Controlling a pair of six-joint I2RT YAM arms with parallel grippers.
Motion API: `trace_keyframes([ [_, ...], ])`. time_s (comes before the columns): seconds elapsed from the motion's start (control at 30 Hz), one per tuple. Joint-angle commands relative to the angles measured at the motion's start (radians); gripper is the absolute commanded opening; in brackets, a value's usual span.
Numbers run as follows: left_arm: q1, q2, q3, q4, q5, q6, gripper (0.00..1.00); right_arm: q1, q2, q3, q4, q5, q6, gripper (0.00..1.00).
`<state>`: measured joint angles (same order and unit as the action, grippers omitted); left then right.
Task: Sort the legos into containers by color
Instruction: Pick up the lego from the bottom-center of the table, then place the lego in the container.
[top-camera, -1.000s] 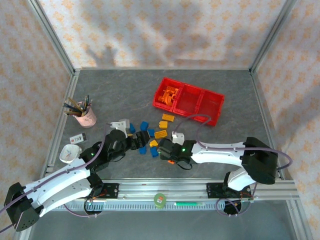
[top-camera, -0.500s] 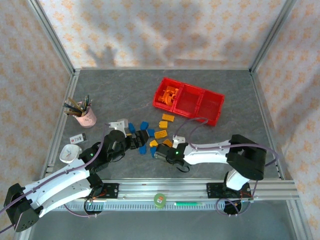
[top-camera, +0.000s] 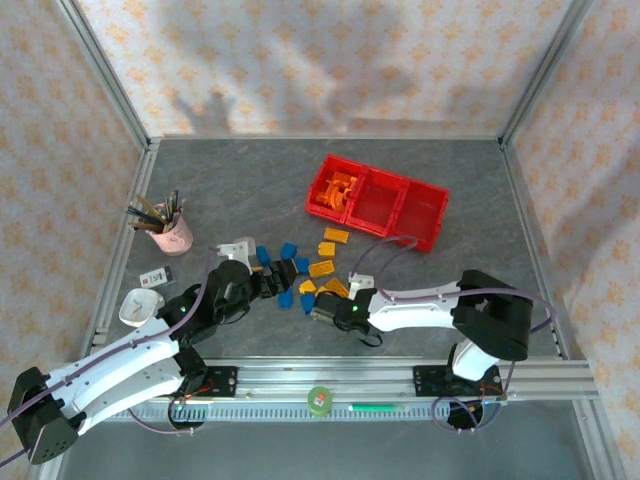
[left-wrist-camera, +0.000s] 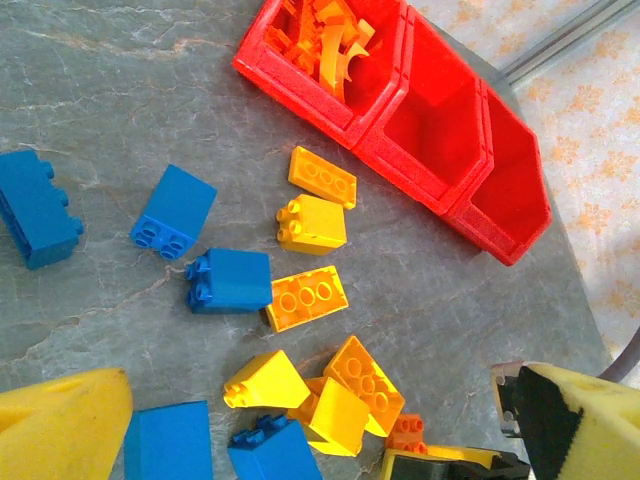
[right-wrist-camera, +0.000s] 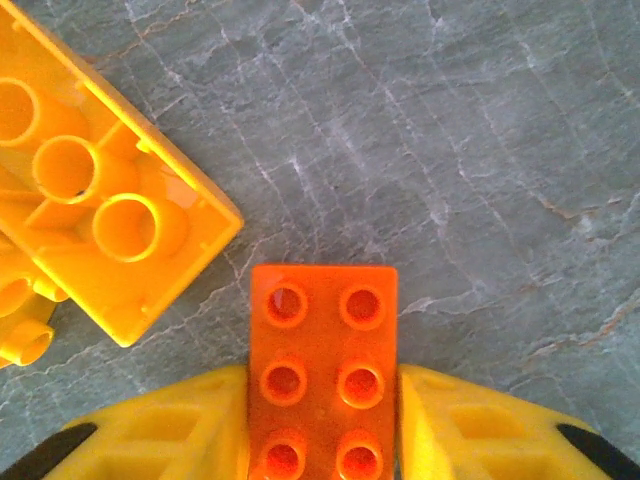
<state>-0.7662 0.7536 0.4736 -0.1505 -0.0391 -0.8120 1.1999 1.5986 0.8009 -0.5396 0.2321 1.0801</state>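
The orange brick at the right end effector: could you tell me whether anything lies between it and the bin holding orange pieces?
Yes: loose yellow bricks lie scattered between the orange brick and the orange-filled bin. They sit low, so a lifted carry looks unobstructed.

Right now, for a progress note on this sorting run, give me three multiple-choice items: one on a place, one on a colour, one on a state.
1. Which of the red bins holds the orange pieces? A: the end one nearest the pink cup. B: the middle one. C: the other end one.
2. What colour is the brick in the right gripper? A: blue. B: yellow. C: orange.
3. How does the left gripper stand? A: open. B: shut on a pencil. C: shut on a blue brick.
Key: 1 A, the orange heap lies in that end compartment; 2 C, an orange studded brick sits between its fingers; 3 A, its fingers stand far apart.
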Motion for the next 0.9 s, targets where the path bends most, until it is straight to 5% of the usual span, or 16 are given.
trace_keyframes([
  [0.0,-0.005,-0.013,0.002,0.006,-0.025,0.001,0.99,0.002,-0.014,-0.023,0.03,0.01,0.005,0.37],
  [0.27,-0.005,-0.005,0.02,0.014,-0.026,0.012,0.99,-0.038,-0.107,-0.017,-0.009,0.047,-0.029,0.34],
  [0.53,-0.005,0.021,0.046,0.04,-0.084,0.03,0.99,-0.2,-0.206,0.073,0.003,0.106,-0.234,0.34],
  [0.87,0.061,0.113,0.108,0.094,-0.085,0.081,0.99,-0.42,0.048,0.417,0.137,0.055,-0.538,0.34],
])
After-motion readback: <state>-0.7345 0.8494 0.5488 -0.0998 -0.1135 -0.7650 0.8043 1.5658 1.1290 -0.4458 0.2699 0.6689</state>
